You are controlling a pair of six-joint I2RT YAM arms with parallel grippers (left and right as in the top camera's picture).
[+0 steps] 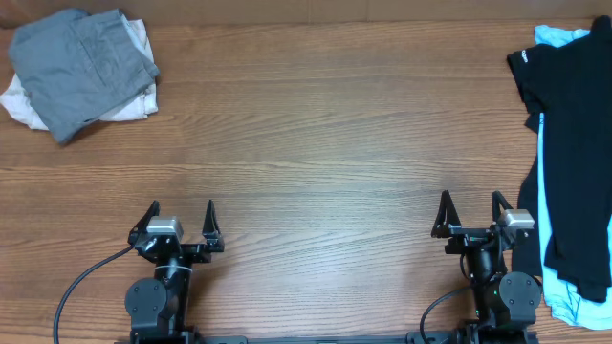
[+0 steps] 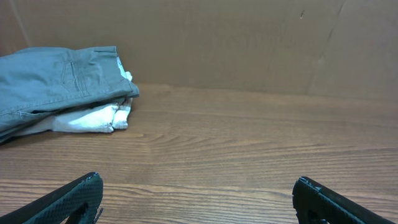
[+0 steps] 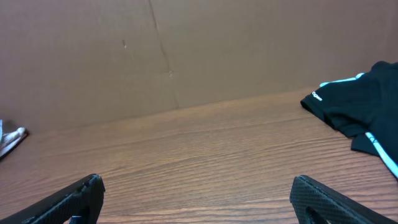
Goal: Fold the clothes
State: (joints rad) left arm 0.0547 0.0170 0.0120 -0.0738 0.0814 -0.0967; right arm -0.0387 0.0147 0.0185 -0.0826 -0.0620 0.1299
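Observation:
Folded medium-grey shorts [image 1: 81, 67] lie on top of cream shorts [image 1: 134, 91] at the table's far left corner; both also show in the left wrist view, grey [image 2: 56, 81] over cream [image 2: 93, 118]. A black garment [image 1: 569, 143] lies over a light-blue one [image 1: 564, 301] along the right edge; the black one also shows in the right wrist view [image 3: 360, 102]. My left gripper [image 1: 182, 218] is open and empty near the front edge, far from the shorts. My right gripper [image 1: 472, 212] is open and empty, just left of the black garment.
The wooden table [image 1: 325, 143] spans the view. A brown cardboard wall [image 2: 249, 43] stands behind it, also in the right wrist view [image 3: 186, 50]. A cable [image 1: 81, 287] runs from the left gripper.

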